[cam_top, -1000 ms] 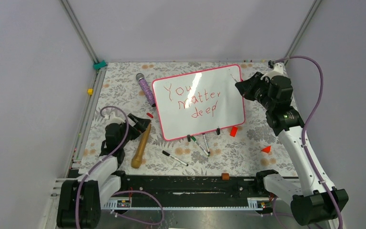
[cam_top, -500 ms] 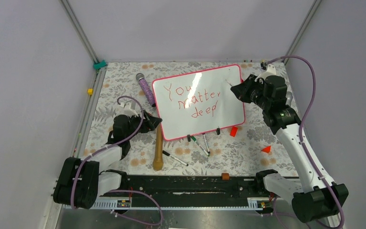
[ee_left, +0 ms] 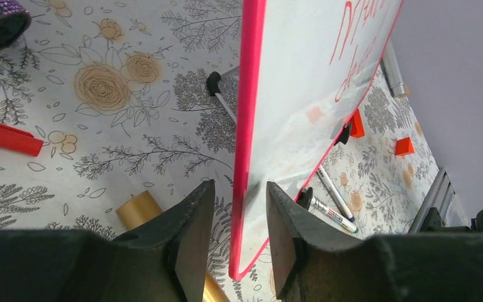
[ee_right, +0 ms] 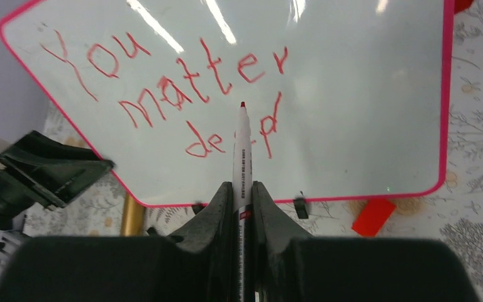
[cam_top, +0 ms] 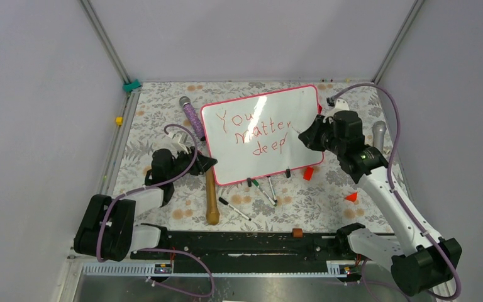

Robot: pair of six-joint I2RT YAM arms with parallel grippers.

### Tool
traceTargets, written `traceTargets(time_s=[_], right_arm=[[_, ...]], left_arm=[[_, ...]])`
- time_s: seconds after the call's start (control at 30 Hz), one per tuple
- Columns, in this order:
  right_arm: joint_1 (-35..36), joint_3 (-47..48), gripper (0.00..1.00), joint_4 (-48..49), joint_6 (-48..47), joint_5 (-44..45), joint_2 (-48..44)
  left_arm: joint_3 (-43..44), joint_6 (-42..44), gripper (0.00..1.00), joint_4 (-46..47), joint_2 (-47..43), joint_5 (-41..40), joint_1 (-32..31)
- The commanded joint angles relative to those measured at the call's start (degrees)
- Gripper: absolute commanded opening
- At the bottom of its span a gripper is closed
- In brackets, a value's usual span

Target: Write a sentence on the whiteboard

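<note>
Left gripper (ee_left: 239,189) straddles whiteboard (ee_left: 302,75) edge, jaws narrowly apart, small gap showing. Right gripper (ee_right: 243,189) clamps marker (ee_right: 242,141), tip over sentence (ee_right: 176,94) by "deep".

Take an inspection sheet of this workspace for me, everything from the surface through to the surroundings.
Surface: floral table cover, cluttered.
Job's things: whiteboard with a pink frame; the sentence reads "You matter deep" in red.
Clutter: gold stick, purple microphone, loose markers, red caps.
Grippers: left gripper open, fingers either side of the whiteboard's frame; right gripper shut on the red marker, tip by the last "p".
Cables: purple cables loop off both arms, none over the writing.
Surroundings: grey walls, metal corner posts.
</note>
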Motion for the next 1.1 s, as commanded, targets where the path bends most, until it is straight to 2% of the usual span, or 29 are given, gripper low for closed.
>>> traceTargets(time_s=[0.0, 0.1, 0.2, 0.27, 0.5, 0.67, 0.8, 1.07], right_arm=[[3.48, -1.62, 0.00, -3.02, -3.01, 8.65, -0.82], [6.46, -2.44, 0.00, -2.88, -4.15, 13.38, -0.53], [8.47, -3.47, 0.00, -1.92, -5.25, 17.80, -0.24], [9.41, -3.92, 0.00, -1.27, -5.72, 20.22, 0.21], [11.54, -3.82, 0.00, 0.91, -6.86, 23.60, 2.97], [12.34, -2.04, 0.00, 1.09, -7.05, 22.49, 5.21], [12.72, -1.15, 0.00, 1.32, -7.13, 21.95, 6.91], [12.86, 0.89, 0.00, 1.34, -7.29, 22.17, 9.25]], left_arm=[[0.74, 1.89, 0.35, 6.07, 0.45, 3.46, -0.23], [0.78, 2.53, 0.30, 5.47, 0.08, 2.52, -0.30], [1.08, 2.98, 0.16, 4.81, -0.26, 2.04, -0.23], [1.54, 3.12, 0.13, 4.11, 0.04, 1.98, -0.26], [2.52, 3.53, 0.08, 2.80, 0.29, 1.24, -0.24], [2.55, 4.28, 0.06, 1.72, -0.39, 0.56, -0.22], [3.02, 4.98, 0.00, 0.13, -0.48, 0.24, -0.25], [3.16, 5.35, 0.00, -0.61, -0.67, -0.41, -0.23]])
